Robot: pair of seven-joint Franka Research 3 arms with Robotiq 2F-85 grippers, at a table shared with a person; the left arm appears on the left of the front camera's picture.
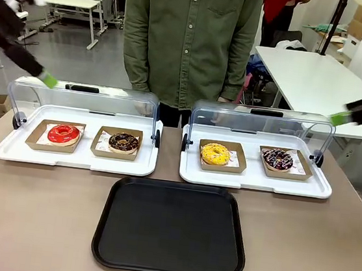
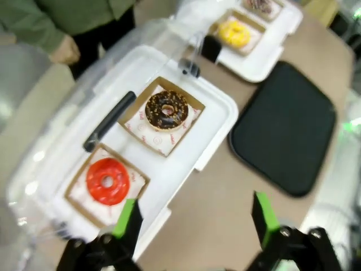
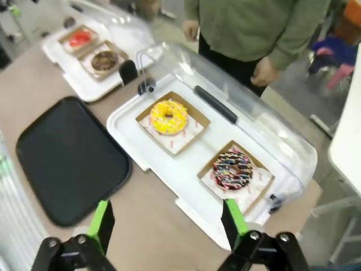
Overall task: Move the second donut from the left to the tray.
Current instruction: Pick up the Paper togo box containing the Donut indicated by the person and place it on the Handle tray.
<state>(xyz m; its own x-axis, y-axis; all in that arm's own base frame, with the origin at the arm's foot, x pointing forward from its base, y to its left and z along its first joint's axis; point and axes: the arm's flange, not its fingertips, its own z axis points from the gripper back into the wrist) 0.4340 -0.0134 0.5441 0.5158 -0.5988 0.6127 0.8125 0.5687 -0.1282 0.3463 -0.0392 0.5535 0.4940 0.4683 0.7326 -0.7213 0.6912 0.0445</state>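
The chocolate donut with crumb topping [image 1: 123, 142] sits in its brown cardboard holder [image 1: 114, 156] on the right half of the left display tray [image 1: 9, 149], just beside the red-glazed donut [image 1: 63, 134]. That tray's clear lid [image 1: 106, 104] stands tipped back, open. The black tray [image 1: 170, 229] lies flat on the tabletop [image 1: 27, 222], nearer the robot and centred in front of the gap between the two display trays.

The left tool [image 2: 196, 217] hangs above the left display tray's outer end, its green-padded fingers [image 2: 128, 217] wide apart. The right tool [image 3: 167, 221] hovers above the right display tray [image 1: 319, 186], fingers likewise spread. That tray holds a yellow donut [image 1: 215, 154] and a sprinkled donut [image 1: 277, 159]. In the front view both tools are smeared, seemingly about level with the lids. A person in a green shirt [image 1: 192, 39] stands at the far side.
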